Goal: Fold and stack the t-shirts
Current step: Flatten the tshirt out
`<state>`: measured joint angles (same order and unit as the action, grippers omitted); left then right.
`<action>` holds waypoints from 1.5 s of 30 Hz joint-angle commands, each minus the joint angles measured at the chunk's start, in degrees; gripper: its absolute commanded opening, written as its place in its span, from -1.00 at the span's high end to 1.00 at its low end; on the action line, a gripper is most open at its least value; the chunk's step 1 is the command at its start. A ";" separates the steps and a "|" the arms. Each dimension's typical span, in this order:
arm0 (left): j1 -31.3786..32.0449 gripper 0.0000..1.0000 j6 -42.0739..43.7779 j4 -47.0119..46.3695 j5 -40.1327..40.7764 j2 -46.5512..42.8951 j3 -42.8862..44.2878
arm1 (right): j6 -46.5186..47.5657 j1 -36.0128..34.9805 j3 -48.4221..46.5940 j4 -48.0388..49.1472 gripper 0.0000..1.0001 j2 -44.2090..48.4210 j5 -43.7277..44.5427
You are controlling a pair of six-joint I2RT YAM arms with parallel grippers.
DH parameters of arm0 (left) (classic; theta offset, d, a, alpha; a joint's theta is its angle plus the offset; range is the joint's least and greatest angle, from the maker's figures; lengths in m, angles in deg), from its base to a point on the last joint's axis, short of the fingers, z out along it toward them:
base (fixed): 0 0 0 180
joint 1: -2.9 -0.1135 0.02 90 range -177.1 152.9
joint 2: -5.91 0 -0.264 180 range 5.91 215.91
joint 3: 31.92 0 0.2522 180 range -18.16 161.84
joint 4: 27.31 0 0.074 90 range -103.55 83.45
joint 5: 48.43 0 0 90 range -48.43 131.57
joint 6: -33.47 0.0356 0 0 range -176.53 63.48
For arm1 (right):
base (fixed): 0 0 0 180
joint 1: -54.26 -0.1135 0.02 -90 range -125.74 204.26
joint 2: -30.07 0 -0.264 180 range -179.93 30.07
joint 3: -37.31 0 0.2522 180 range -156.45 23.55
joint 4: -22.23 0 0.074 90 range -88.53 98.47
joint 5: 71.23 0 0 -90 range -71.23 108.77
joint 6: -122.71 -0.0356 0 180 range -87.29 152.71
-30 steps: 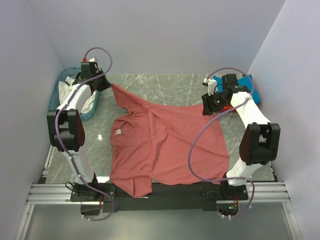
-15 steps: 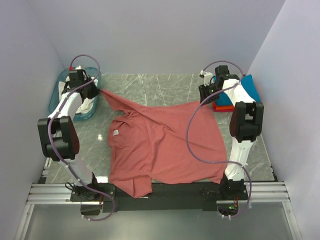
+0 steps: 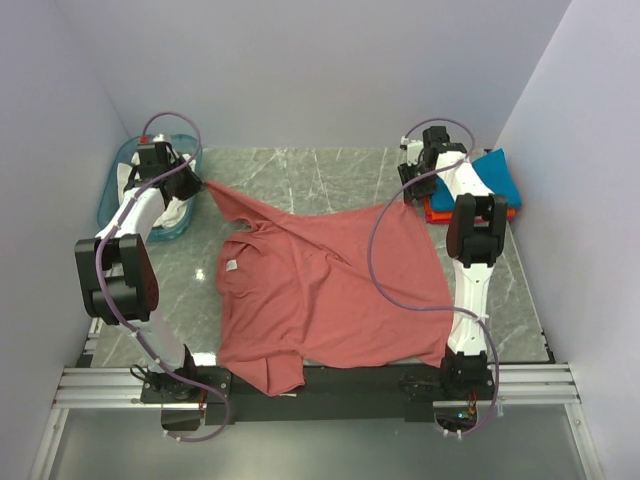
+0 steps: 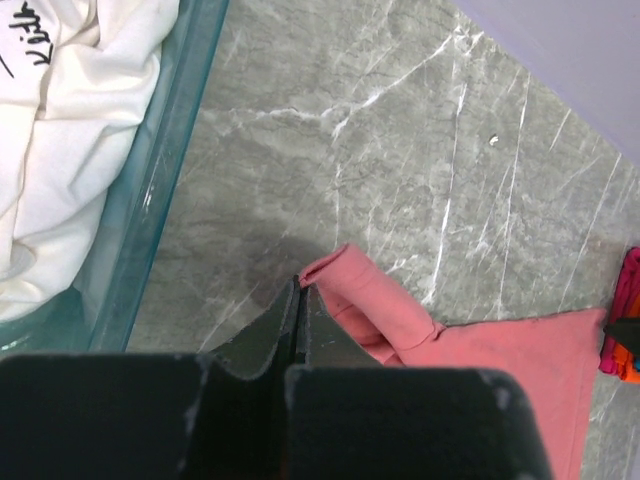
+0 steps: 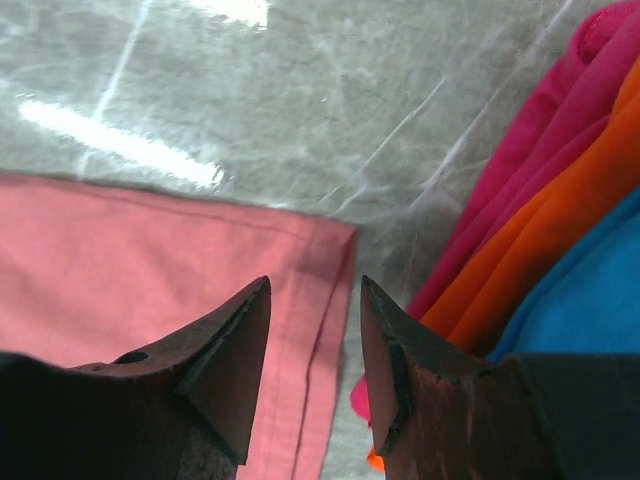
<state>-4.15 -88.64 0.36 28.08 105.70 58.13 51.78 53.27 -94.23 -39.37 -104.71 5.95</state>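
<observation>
- Fabric of the dusty-red t-shirt (image 3: 320, 290) is spread flat across the worktop (image 3: 300, 170).
- Its far left corner is pinched in the closed left gripper (image 4: 298, 297), just beside the teal basket (image 4: 150, 200).
- The right gripper (image 5: 315, 288) is held with jaws apart over the far right corner, next to the folded t-shirts (image 3: 495, 180).

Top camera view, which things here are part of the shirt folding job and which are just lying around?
Job: dusty-red t-shirt, spread out; teal-blue t-shirt and orange t-shirt, folded in the stack; left gripper, shut on the red one's edge; right gripper, open.
Also job: teal basket; white cloth in it.
</observation>
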 commanded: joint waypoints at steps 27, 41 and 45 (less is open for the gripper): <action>-0.16 0.99 0.48 -4.07 -4.26 -2.67 -1.15 | 3.87 -0.41 -8.35 -3.86 0.80 -6.56 -0.10; -0.25 0.99 -0.66 -1.26 -5.23 -8.02 6.84 | 2.73 -2.08 12.73 5.55 1.00 23.75 -6.78; -0.16 0.99 -1.01 -0.29 -5.22 -12.06 9.22 | 2.03 -3.66 16.35 5.56 1.00 36.57 -7.48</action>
<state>-4.19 -88.99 1.37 23.60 99.44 62.94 54.64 51.12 -78.69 -37.29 -78.18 0.95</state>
